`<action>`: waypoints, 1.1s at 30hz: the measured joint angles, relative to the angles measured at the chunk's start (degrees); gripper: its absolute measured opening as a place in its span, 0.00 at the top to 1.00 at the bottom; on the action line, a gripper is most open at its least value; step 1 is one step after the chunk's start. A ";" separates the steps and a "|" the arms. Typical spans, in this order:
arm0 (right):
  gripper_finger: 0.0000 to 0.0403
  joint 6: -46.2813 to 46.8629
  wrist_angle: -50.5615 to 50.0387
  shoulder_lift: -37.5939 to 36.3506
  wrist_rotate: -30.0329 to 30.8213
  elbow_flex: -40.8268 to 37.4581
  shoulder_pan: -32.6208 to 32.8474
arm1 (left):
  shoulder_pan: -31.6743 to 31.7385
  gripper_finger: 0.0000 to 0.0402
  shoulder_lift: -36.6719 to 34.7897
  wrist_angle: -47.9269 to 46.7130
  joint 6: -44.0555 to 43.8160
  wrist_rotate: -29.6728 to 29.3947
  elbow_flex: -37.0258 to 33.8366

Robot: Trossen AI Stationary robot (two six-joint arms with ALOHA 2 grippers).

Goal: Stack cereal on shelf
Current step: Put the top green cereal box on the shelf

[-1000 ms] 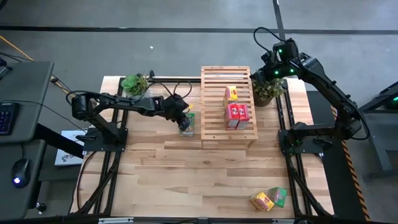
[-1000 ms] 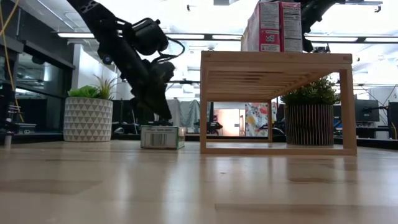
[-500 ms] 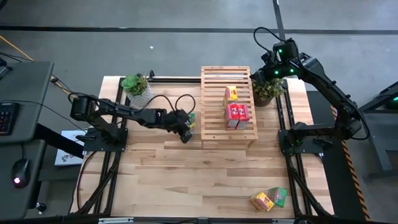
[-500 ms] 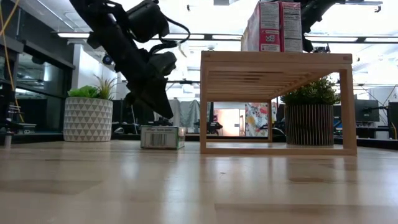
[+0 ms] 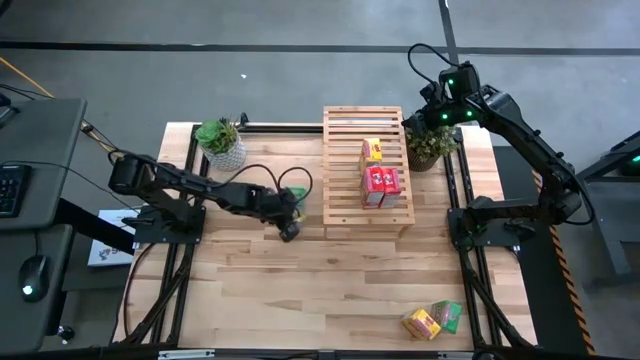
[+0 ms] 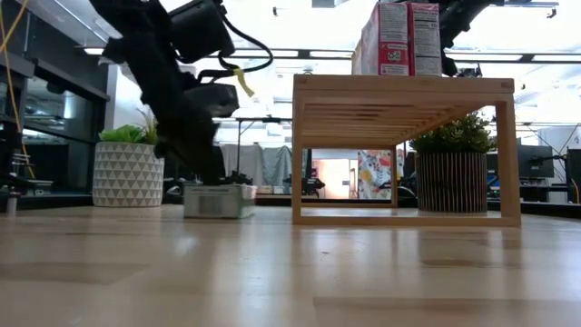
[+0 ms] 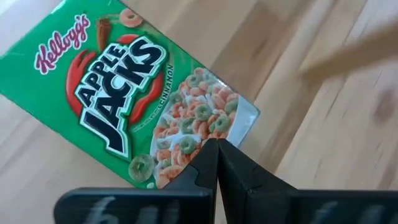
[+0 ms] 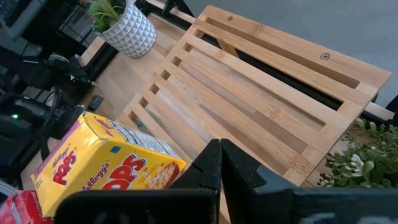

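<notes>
A green cereal box (image 7: pixel 124 93) lies flat on the table, printed face up, left of the shelf (image 5: pixel 365 165); the low view shows its end (image 6: pixel 218 202). My left gripper (image 7: pixel 216 149) is shut and slants down onto it (image 5: pixel 290 230). On the slatted shelf stand a yellow box (image 5: pixel 372 150) and two red boxes (image 5: pixel 380 185). My right gripper (image 8: pixel 217 146) is shut and empty, high over the shelf's far right corner (image 5: pixel 440 105). My left gripper sets its shut fingertips on the green box's printed face, at the edge next to one corner (image 7: pixel 205 134). The fingers come slanting down from the table's left. The box lies flat on the tabletop under them.
A plant in a white pot (image 5: pixel 220 140) stands at the far left and a plant in a dark ribbed pot (image 5: pixel 432 145) right of the shelf. A yellow box (image 5: pixel 421 323) and a green box (image 5: pixel 447 315) lie near the table's near right corner.
My left gripper, shut throughout, has swung toward the table's near edge and sunk a little. The green box has slid flat along the table with it, nearer and a little to the left, away from the shelf.
</notes>
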 joint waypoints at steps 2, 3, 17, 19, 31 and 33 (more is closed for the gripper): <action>1.00 0.00 0.00 0.00 0.00 0.00 -0.01 | -0.31 1.00 -0.46 -4.43 2.98 -0.29 -0.04; 1.00 0.00 0.00 0.00 0.00 0.00 -0.01 | -0.41 1.00 -0.72 -5.60 4.78 -0.54 -0.04; 1.00 -0.46 0.04 0.02 0.00 0.00 0.02 | 2.97 1.00 -15.59 -32.22 23.67 -8.07 0.46; 1.00 -0.46 0.06 0.02 0.02 0.00 -0.01 | 3.63 1.00 -19.14 -31.44 16.69 -8.69 0.55; 1.00 -1.70 0.48 0.02 0.02 0.00 0.00 | 0.62 1.00 -39.32 -14.20 -23.27 -11.24 -18.42; 1.00 -1.62 0.48 0.02 0.02 0.00 -0.01 | 0.73 1.00 -40.44 -16.52 -28.39 -11.62 -18.95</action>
